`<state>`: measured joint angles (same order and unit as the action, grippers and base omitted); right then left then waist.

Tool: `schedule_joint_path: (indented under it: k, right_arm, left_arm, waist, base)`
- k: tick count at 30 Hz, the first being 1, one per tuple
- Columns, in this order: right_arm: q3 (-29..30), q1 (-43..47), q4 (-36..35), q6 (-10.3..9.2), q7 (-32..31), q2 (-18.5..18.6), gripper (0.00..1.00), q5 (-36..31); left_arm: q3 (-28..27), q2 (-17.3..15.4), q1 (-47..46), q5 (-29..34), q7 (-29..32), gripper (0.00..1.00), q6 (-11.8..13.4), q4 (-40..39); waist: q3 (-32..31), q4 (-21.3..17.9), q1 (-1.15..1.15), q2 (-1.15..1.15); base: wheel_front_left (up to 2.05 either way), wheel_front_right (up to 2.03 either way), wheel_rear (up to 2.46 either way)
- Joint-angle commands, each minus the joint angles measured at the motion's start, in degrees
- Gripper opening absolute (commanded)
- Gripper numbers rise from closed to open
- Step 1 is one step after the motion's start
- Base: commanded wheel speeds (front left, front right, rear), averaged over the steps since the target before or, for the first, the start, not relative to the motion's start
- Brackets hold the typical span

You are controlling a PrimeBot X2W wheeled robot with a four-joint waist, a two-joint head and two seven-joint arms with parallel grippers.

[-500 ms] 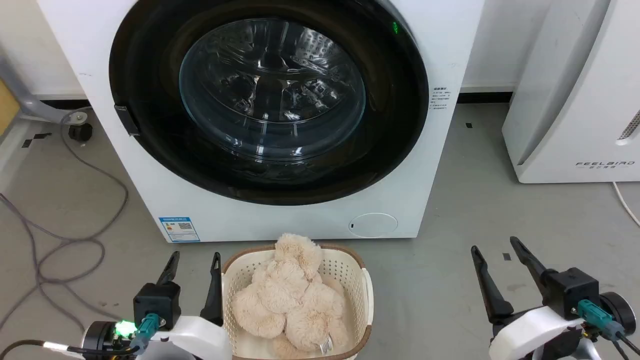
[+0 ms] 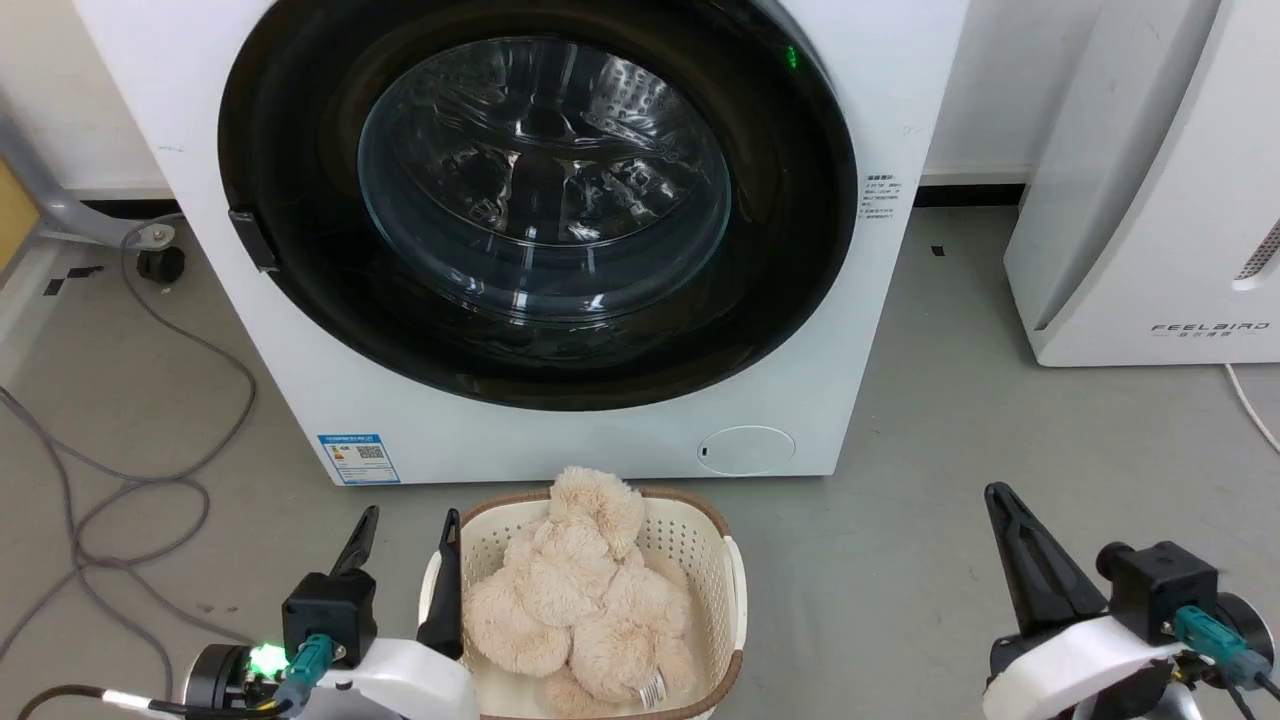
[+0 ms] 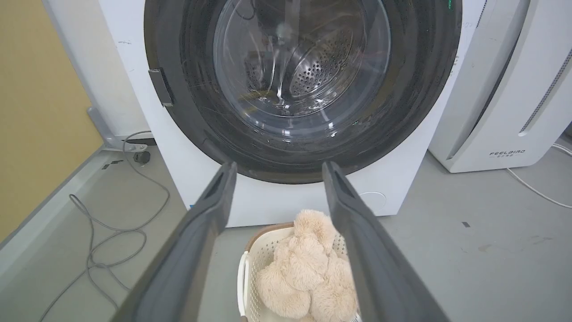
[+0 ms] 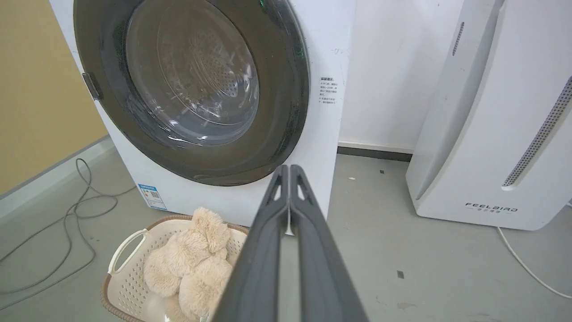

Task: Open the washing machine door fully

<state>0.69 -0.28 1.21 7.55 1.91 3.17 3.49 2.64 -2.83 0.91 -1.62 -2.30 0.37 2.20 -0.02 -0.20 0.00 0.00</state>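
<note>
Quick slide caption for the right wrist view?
Shut right gripper faces the closed washing machine door, laundry basket at lower left.

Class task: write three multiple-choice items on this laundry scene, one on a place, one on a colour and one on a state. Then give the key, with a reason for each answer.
1. Where is the basket?
A. on the floor in front of the washing machine
B. on top of it
C. behind it

2. What colour is the plush toy?
A. red
B. cream
C. green

3. How is the door?
A. fully open
B. half open
C. shut

Key:
1 A: it stands on the floor just below the machine's front.
2 B: its fur is pale cream.
3 C: the black disc lies flat against the machine's front.
</note>
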Motion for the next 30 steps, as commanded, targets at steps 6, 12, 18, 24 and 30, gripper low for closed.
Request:
schedule_joint_path:
  k: [6, 12, 18, 24, 30]
  right_arm:
    - [-0.2, 1.1, 0.2, -0.02, 1.4, -0.1, 0.00, 6.6]
    - [-0.6, 0.6, 0.1, -0.02, 2.3, -0.1, 0.00, 14.7]
    - [-0.1, -0.7, 0.2, -0.02, 3.1, -0.1, 0.00, 23.6]
    - [0.4, -3.8, 2.3, -0.02, 3.7, -0.1, 0.00, 31.3]
    - [2.0, -10.9, 6.4, -0.03, 3.5, 1.0, 0.00, 40.4]
  left_arm:
    - [0.5, 0.0, -1.4, -0.4, -1.2, 1.00, 0.4, 0.1]
    - [1.1, 0.0, -1.8, -0.5, -1.9, 1.00, 0.5, -0.3]
    - [1.5, 0.0, -2.3, -0.7, -2.7, 1.00, 0.7, -0.3]
    - [1.9, 0.0, -2.9, -1.1, -3.4, 1.00, 0.9, -0.3]
    - [2.4, 0.0, -4.1, -1.4, -4.3, 1.00, 1.0, -0.5]
  waist:
    - [0.2, 0.0, 0.00, 0.00]
    - [0.5, 0.0, 0.00, 0.00]
    - [0.9, 0.1, 0.00, 0.00]
    - [1.6, 0.0, 0.00, 0.00]
    - [3.2, -0.1, 0.00, 0.00]
  base:
    - [0.00, 0.00, 0.00]
    - [0.00, 0.00, 0.00]
    - [0.00, 0.00, 0.00]
    - [0.00, 0.00, 0.00]
    - [0.00, 0.00, 0.00]
